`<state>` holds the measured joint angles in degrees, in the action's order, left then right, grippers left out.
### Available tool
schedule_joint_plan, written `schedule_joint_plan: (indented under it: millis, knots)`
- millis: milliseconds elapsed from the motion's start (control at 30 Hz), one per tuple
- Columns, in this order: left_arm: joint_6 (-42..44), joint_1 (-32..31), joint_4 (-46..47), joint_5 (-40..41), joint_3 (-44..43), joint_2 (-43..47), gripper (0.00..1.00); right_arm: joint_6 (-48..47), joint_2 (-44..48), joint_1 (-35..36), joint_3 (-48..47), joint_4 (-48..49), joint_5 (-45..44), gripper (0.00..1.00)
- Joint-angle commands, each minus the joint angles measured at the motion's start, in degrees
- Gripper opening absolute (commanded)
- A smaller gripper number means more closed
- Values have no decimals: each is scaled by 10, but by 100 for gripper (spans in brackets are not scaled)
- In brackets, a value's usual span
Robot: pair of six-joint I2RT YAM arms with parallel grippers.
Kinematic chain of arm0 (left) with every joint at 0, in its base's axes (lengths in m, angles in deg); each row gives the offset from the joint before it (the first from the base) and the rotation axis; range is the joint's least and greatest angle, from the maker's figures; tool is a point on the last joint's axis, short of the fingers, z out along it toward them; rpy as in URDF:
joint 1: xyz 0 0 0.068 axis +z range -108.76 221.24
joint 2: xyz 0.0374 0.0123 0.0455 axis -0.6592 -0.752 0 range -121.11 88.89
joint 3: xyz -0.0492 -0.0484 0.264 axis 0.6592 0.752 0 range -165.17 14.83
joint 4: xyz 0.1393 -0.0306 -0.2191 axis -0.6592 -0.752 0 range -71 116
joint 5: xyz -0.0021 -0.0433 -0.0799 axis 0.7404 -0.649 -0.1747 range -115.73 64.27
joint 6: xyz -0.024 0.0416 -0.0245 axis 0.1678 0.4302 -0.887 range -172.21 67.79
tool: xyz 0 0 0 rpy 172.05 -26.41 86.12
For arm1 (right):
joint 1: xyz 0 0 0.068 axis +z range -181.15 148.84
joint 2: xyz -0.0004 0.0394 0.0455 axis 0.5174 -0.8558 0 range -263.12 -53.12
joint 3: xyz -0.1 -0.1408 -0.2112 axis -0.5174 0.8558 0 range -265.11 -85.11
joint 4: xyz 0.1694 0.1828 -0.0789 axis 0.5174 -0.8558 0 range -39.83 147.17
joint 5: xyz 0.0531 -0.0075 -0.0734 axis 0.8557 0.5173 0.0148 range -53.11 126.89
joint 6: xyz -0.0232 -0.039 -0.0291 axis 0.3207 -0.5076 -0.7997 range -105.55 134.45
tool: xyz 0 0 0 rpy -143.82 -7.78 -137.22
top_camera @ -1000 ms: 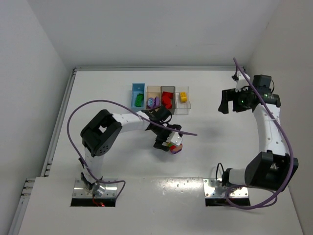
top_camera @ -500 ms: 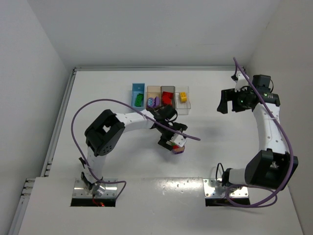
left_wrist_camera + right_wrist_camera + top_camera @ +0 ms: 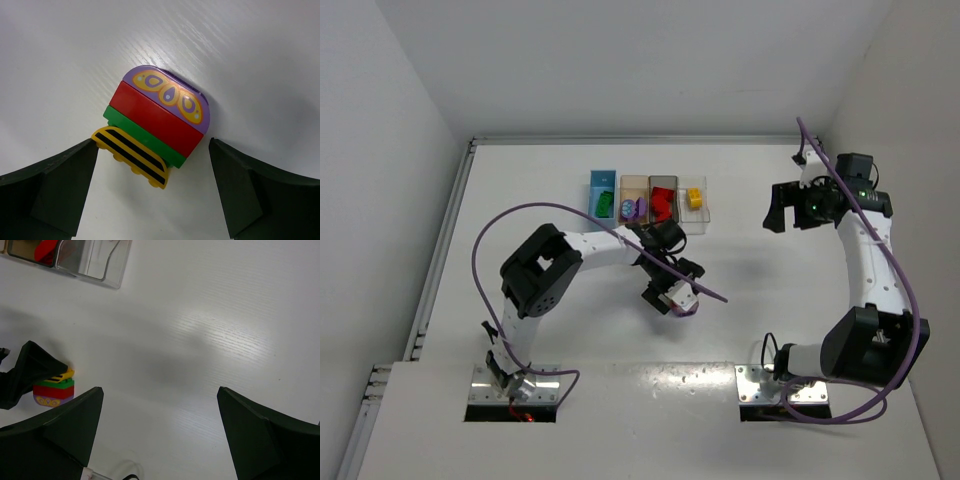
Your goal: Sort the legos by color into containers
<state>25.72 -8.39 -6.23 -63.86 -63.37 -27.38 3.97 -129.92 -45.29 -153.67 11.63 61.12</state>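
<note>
A clump of legos [image 3: 157, 122], purple, red, green and a yellow black-striped piece, lies on the white table; it also shows in the top view [image 3: 683, 301] and the right wrist view [image 3: 54, 389]. My left gripper [image 3: 152, 150] is open, its fingers on either side of the clump's near end, the yellow piece close to the left finger [image 3: 60, 185]. My right gripper [image 3: 782, 215] is open and empty, held high at the far right. The four containers stand in a row: blue [image 3: 601, 183], tan [image 3: 634, 183], dark grey [image 3: 663, 182], clear [image 3: 701, 222].
The blue bin holds a green brick [image 3: 606, 205], the tan one purple [image 3: 630, 210], the dark grey one red [image 3: 663, 204], the clear one yellow [image 3: 694, 198]. A purple cable [image 3: 520, 215] loops over the left arm. Walls close the table at back and sides.
My left arm has swung a little to the right and its gripper has turned around the clump. The clump has hardly moved. The right arm has not moved.
</note>
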Motion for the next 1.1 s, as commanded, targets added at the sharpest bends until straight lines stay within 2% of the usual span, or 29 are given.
schedule_joint_plan:
  millis: [0,133,233,267,333,367,433,467,500,567,767,833,867,900,933,967,1000,1033,1067]
  knots:
    - [70,-11,-12,-20,3,-4,100,3,10,-3,2,9,11,97]
    - [111,-23,-27,-14,3,-4,100,3,16,-3,7,9,11,97]
    - [124,-28,-40,-14,3,-4,89,3,16,-3,7,9,11,97]
    - [119,-28,-40,-9,3,-4,76,3,16,-3,7,9,11,97]
    - [111,-28,-50,-9,-2,-9,60,3,16,-3,7,9,11,97]
    - [105,-28,-56,-2,-8,-9,46,3,16,-3,7,9,11,97]
    - [105,-28,-68,7,-8,-14,30,3,16,-3,7,14,11,97]
    - [84,-28,-68,7,-13,-14,17,3,16,-3,7,14,16,97]
    - [74,-28,-68,7,-13,-14,12,3,16,-3,7,14,16,97]
    - [42,-22,-68,1,-13,-9,7,3,16,-3,7,14,32,97]
    - [-43,15,-68,-19,-8,16,4,9,0,4,1,9,95,94]
    - [-75,35,-68,-40,-8,28,35,9,-16,4,-4,-15,126,94]
    - [-97,44,-68,-52,-8,34,48,-11,-22,4,-11,-31,166,94]
    - [-147,61,-58,-74,-8,51,89,-27,-22,9,-19,-48,184,94]
    - [-178,70,-44,-81,-8,61,98,-52,-27,16,-29,-104,222,94]
    - [-250,86,-4,-90,9,88,100,-148,-27,24,-35,-148,235,93]
    - [-288,95,20,-90,19,103,100,-206,-34,56,-40,-193,240,93]
    - [-331,105,49,-96,29,118,100,-264,-34,74,-40,-277,226,92]
    - [-434,116,115,-96,41,132,100,-369,-34,91,-40,-314,213,92]
